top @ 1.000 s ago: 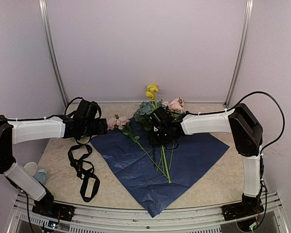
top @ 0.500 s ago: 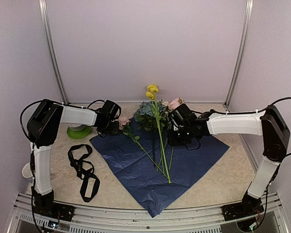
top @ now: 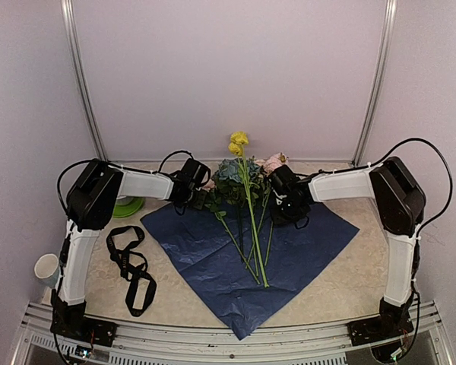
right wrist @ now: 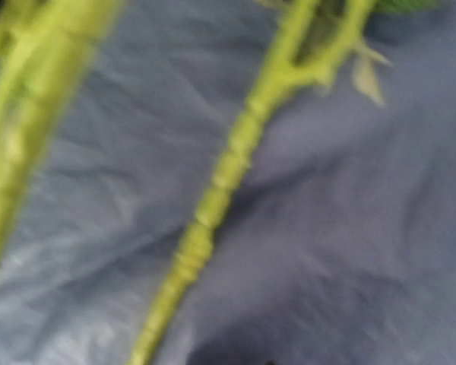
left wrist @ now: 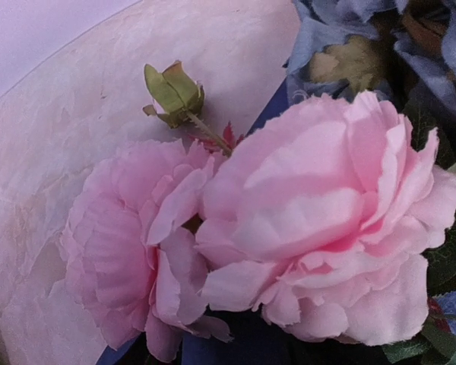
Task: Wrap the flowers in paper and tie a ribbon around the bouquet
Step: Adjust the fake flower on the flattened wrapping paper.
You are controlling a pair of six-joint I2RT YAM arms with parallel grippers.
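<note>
The flowers (top: 243, 173) lie loose on the flat navy paper (top: 213, 262), heads at the far side and stems (top: 252, 251) pointing near. No wrapped bouquet shows. My left gripper (top: 201, 196) sits at the bunch's left edge, right by the pink roses (left wrist: 311, 220), which fill the left wrist view. My right gripper (top: 283, 204) hovers low at the bunch's right side, with green stems (right wrist: 213, 198) blurred over the paper (right wrist: 357, 220) in its wrist view. No fingers show in either wrist view. The black ribbon (top: 131, 266) lies looped on the table to the left.
A green saucer (top: 126, 206) stands at the back left behind the left arm. A white cup (top: 45, 268) sits at the near left edge. Purple walls and metal posts enclose the table.
My left gripper has moved right to the flower heads, and the separate pink rose and its stem have shifted right into the bunch. My right gripper has drawn off to the bunch's right side.
</note>
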